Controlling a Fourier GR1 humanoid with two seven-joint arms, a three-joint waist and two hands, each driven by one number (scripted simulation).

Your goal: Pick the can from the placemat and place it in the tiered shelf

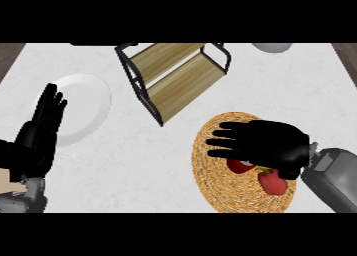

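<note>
The red can stands on the round woven placemat at the lower right, mostly hidden under my right hand. That hand hovers over the can with its fingers spread and pointing left, not curled round it. Whether the palm touches the can is hidden. The tiered shelf, wooden boards in a black wire frame, sits at the top centre, up and left of the placemat. My left hand rests open at the left edge, fingers up.
A white plate lies on the counter at the left, its left rim behind my left hand. A white rounded object shows at the top edge, right of the shelf. Dark wood borders the counter at both upper corners.
</note>
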